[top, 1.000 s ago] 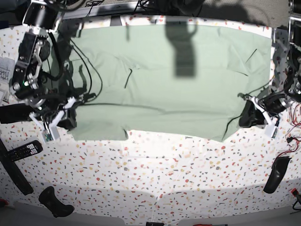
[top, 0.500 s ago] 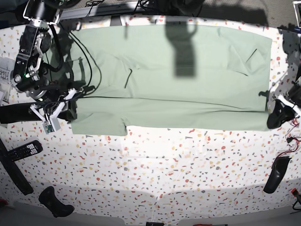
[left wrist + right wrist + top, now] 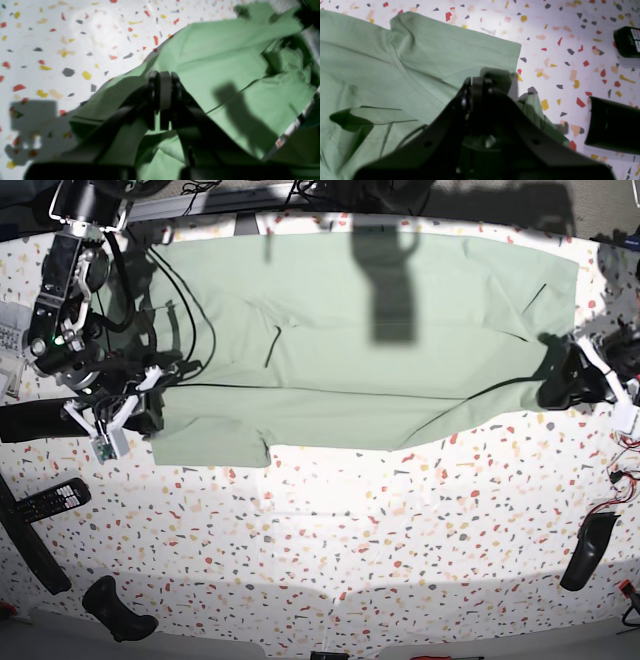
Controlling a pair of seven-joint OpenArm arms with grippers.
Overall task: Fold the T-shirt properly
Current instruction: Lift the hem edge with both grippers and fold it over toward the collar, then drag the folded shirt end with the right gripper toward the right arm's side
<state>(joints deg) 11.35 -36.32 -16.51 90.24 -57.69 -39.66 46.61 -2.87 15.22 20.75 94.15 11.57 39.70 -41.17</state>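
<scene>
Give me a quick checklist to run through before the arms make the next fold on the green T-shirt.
1. Left gripper shut on the T-shirt edge: ok, fabric pinched between closed fingers.
2. Right gripper holding the sleeve side: ok, jaws closed at the cloth edge.
3. Both grippers level across the shirt: not ok, left gripper sits higher in the base view than the right.
4. Near hem straight: not ok, it curves up toward the left gripper.
5. Cables off the cloth: not ok, they lie across it.

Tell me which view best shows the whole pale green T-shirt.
The base view: the pale green fabric T-shirt lies spread across the table. Each wrist view shows only part of it around a closed hand.
</scene>
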